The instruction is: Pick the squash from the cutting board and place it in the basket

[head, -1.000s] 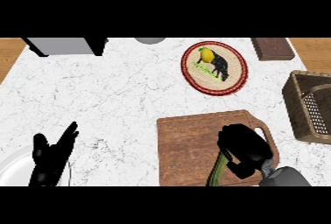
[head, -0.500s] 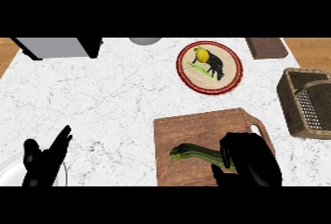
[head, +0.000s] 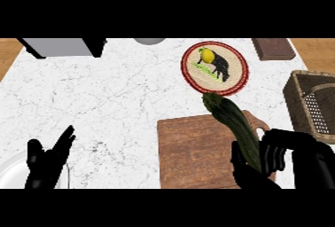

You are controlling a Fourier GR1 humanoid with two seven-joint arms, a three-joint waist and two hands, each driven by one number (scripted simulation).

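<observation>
Squash (head: 230, 122), long and dark green, held at its lower end by the right hand (head: 274, 162) at the lower right of the frame; fingers and thumb curled round it, the free end slanting up and left toward the middle of the frame. Its tip overlaps the lower rim of the round plate (head: 237, 84) in this view; whether it touches or hangs above, cannot tell. Cutting board (head: 196, 155) lies below it, lower centre. Basket (head: 302, 108) sits at the right edge, partly cut off by the frame, near wall just beside the board's handle. Left hand (head: 46, 162) rests at lower left with fingers straight and relaxed, holding nothing, beside a white dish (head: 9, 170). Risks as judged: grip sits far toward one end, so the long free end could swing or tip in the hand during the carry. Swinging it to the right may drag the tip across the plate and disturb the lemon (head: 207, 55) there. Basket looks short against the squash's length; entered crosswise, it may catch on the rim or handle and lodge on top rather than drop inside.
</observation>
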